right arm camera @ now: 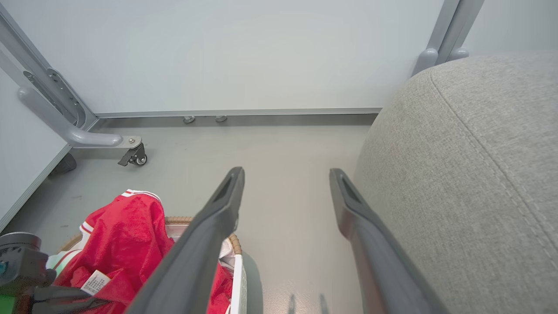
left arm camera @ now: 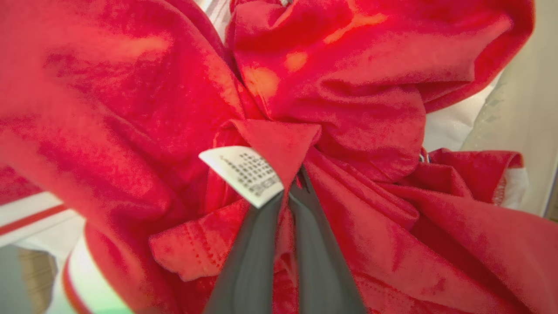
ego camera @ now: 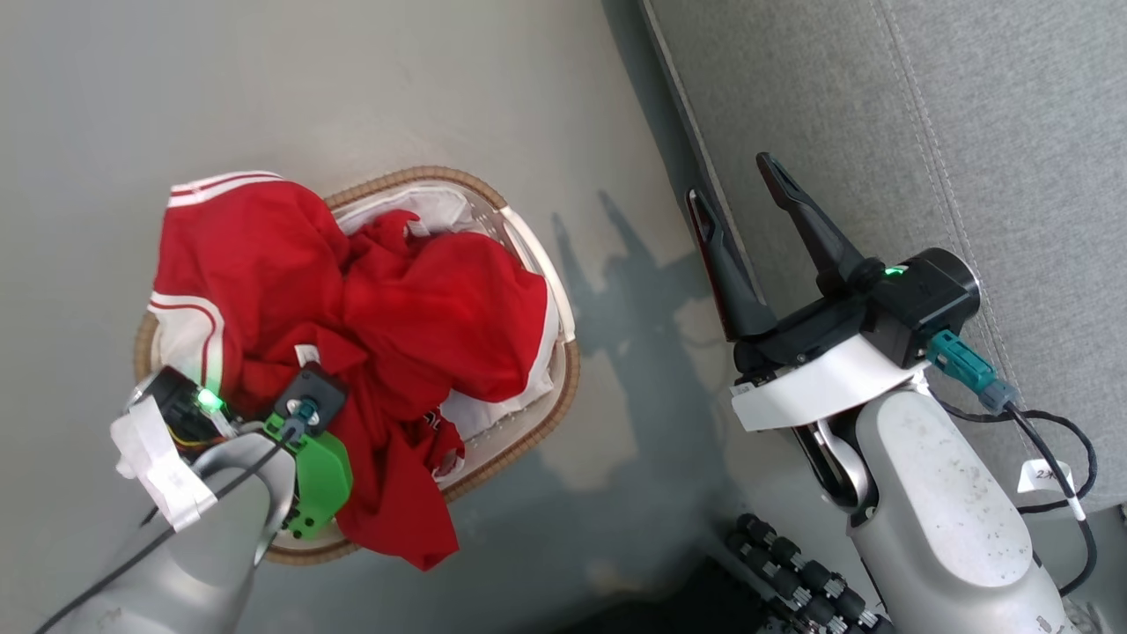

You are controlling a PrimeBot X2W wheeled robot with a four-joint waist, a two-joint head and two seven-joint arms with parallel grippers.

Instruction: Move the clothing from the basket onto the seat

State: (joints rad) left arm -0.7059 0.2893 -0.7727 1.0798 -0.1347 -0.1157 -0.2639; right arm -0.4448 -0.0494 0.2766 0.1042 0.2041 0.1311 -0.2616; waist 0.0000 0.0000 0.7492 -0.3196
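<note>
The clothing point(ego camera: 423, 317), bright red with white striped trim, is heaped in the basket point(ego camera: 414, 173) and spills over its near and left rims. My left gripper point(left arm camera: 290, 187) is down in the heap, its two dark fingers point(left arm camera: 248, 261) pressed together on a fold of red fabric just beside the white label point(left arm camera: 244, 174). The grey seat point(ego camera: 968, 132) fills the upper right. My right gripper point(ego camera: 731, 179) hangs open at the seat's left edge with nothing between its fingers; in the right wrist view the gripper point(right arm camera: 286, 173) points at bare floor between basket point(right arm camera: 237, 261) and seat point(right arm camera: 471, 174).
The basket stands on a grey floor point(ego camera: 352, 79), a short gap left of the seat. A metal frame leg with a caster point(right arm camera: 135, 155) stands by the white wall panel point(right arm camera: 244, 52) beyond. My base's black rollers point(ego camera: 792, 572) show at the bottom.
</note>
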